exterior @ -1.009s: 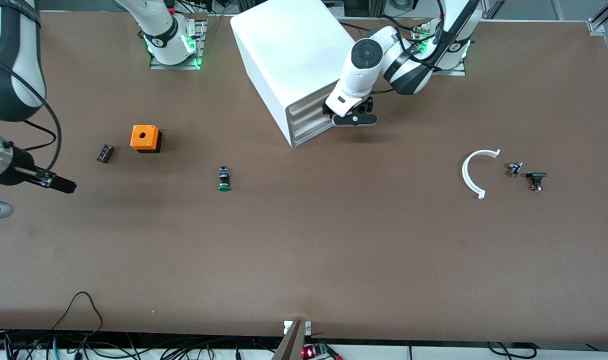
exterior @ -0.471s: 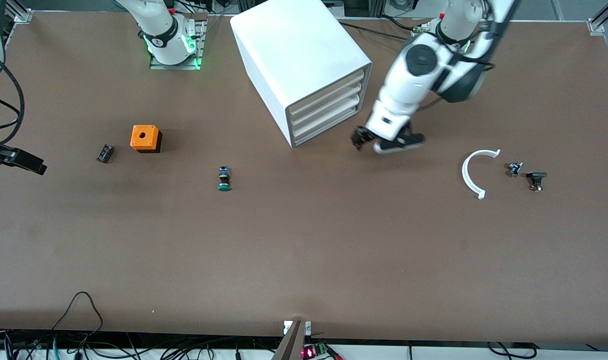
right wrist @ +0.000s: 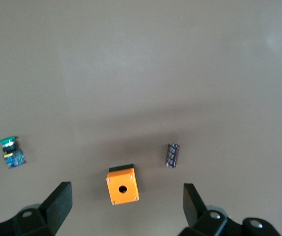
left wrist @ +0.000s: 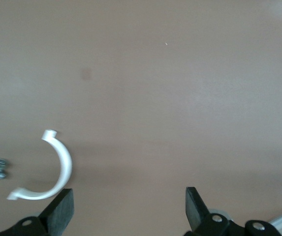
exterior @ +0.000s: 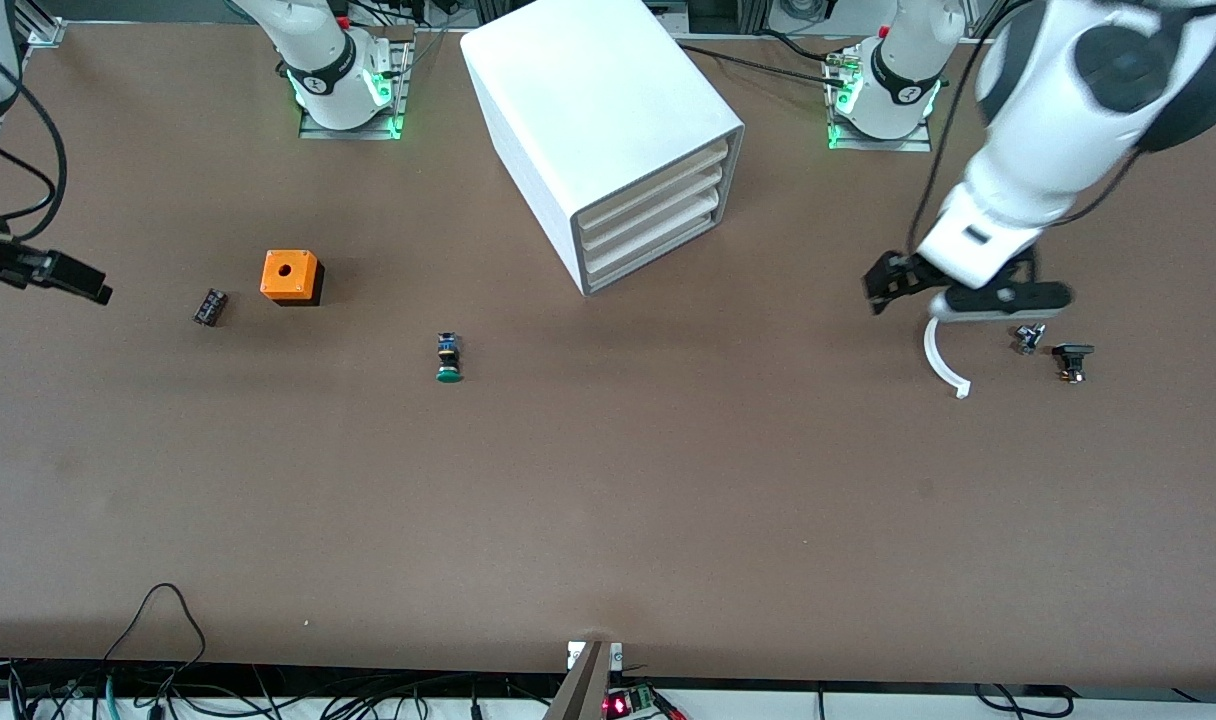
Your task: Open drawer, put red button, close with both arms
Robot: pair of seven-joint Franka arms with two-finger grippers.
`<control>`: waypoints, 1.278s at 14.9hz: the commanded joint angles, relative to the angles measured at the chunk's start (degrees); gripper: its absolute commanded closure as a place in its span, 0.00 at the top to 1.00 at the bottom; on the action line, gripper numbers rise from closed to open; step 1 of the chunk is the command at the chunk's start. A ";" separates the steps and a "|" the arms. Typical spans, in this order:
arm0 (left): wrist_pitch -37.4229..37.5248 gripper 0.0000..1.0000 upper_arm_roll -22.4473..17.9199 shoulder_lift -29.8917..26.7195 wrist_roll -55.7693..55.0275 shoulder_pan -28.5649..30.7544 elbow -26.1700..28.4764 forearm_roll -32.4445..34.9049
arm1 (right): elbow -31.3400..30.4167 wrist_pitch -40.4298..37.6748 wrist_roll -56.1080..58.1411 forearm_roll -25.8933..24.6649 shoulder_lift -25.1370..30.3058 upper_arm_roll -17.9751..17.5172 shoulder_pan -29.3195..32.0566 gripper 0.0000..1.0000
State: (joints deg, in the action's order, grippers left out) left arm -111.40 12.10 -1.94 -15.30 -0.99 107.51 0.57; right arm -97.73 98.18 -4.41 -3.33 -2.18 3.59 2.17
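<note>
The white cabinet [exterior: 588,110] stands at the back middle of the table, and all its stacked drawers [exterior: 658,215] sit pushed in. The red button is not in any view. My left gripper [exterior: 953,295] is open and empty, up in the air over the white curved piece [exterior: 940,360], clear of the cabinet. In the left wrist view the gripper [left wrist: 129,206] holds nothing and the curved piece [left wrist: 57,169] lies by one finger. My right gripper [exterior: 68,280] is at the right arm's end of the table. It is open and empty [right wrist: 126,214] above the orange cube [right wrist: 122,186].
A green-capped button [exterior: 449,360] lies nearer the camera than the cabinet and shows in the right wrist view [right wrist: 10,150]. The orange cube [exterior: 290,275] and a small black part [exterior: 209,306] lie toward the right arm's end. Small parts [exterior: 1029,338] [exterior: 1072,360] lie beside the curved piece.
My left gripper has swung away from the cabinet's drawer fronts toward the left arm's end and is now over the curved piece. My right gripper shifted a little at the view's edge.
</note>
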 commanded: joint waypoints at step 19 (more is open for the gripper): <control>21.93 1.00 -11.92 0.36 15.65 -0.85 -15.67 -1.53 | -8.35 1.22 6.87 0.96 7.10 -0.95 0.82 1.00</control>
State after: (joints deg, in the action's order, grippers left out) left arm -91.10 0.30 -2.91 -0.81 -1.91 94.22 0.03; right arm -104.87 99.11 1.39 -3.33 3.66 3.09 2.20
